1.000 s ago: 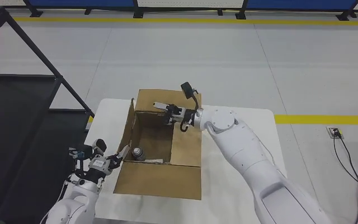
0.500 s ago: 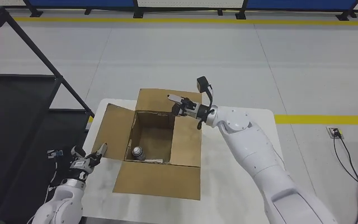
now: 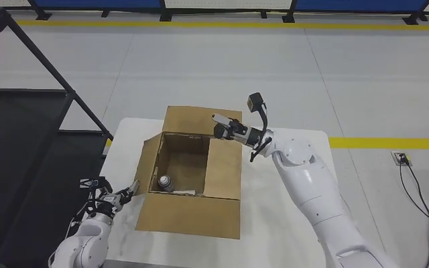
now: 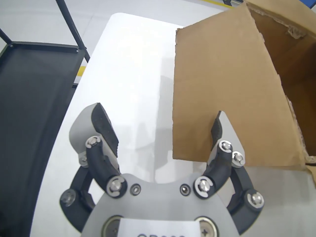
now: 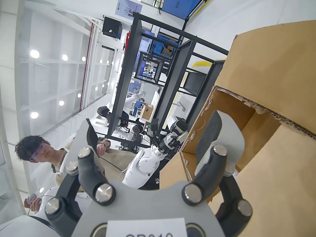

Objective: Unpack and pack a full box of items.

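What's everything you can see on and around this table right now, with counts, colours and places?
cardboard box: one, brown, middle of the table, flaps open
bottle: one, dark with a pale cap, inside the box near its near left corner
flat item: one, white, on the box floor beside the bottle; too small to identify
table: one, white, under the box
rack: one, black, on the floor left of the table
left tool: one, grey and black, open, by the box's left flap
right tool: one, grey and black, open, over the box's far right corner
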